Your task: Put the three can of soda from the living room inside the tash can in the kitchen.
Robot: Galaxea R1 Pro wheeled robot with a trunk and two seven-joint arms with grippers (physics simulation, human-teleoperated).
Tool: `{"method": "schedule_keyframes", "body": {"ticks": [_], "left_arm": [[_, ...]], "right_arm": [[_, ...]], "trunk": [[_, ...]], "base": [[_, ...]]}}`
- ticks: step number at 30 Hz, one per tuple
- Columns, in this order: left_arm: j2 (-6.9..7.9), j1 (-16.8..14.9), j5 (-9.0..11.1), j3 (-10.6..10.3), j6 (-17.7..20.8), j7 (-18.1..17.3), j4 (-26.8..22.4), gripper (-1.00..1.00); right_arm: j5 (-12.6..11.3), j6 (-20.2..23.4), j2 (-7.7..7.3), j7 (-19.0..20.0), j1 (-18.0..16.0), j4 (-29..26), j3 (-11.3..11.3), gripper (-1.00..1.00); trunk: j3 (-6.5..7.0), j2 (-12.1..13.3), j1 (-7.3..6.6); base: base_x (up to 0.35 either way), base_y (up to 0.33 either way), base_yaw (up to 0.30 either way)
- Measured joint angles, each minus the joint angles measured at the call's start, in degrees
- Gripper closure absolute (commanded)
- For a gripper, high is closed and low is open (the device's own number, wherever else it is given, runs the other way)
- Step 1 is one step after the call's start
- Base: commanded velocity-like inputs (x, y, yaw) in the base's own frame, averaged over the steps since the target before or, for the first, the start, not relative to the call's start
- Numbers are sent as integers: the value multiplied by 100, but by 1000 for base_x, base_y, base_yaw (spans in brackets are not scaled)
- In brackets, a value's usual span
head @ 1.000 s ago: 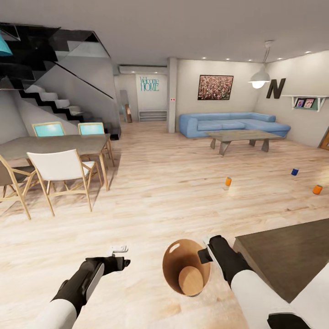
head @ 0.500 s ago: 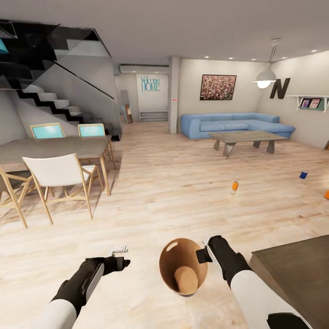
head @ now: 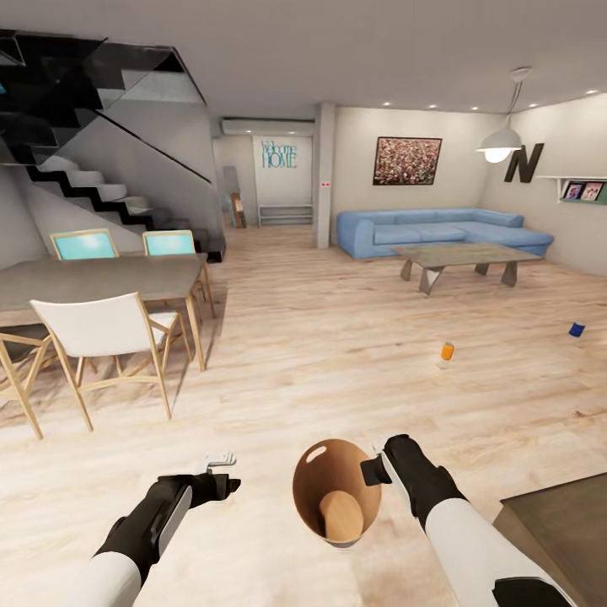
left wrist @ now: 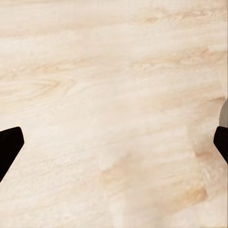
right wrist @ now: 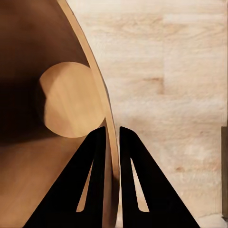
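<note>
Nearest, the right gripper (head: 377, 466) pinches the rim of the bin (head: 314, 489), one finger (right wrist: 90, 180) inside the wall and the other outside, as the right wrist view shows. The bin hangs tilted, its mouth turned up toward the head camera; the glossy brown inside holds nothing, only its round base showing. The left gripper (head: 221, 472) is out over the floor (head: 278, 371), apart from the bin; in the left wrist view its fingers (left wrist: 9, 147) sit at opposite edges, spread wide with nothing between them.

A dark bench corner (head: 565, 523) lies at the lower right. Farther out, an orange can (head: 448, 351) stands upright on the floor, and a blue can (head: 576, 330) stands beyond it to the right. To the left is a dining table (head: 101, 278) with chairs. At the back are a coffee table (head: 468, 255) and a blue sofa (head: 438, 232).
</note>
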Motion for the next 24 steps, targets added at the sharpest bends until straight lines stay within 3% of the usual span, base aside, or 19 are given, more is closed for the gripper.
{"method": "schedule_keyframes", "body": {"ticks": [24], "left_arm": [[0,0,-10,-1,-17,10,4,-100]], "right_arm": [[-22,0,9,14,0,2,8,100]], "trunk": [[0,0,0]], "base": [[332,112,0]]}}
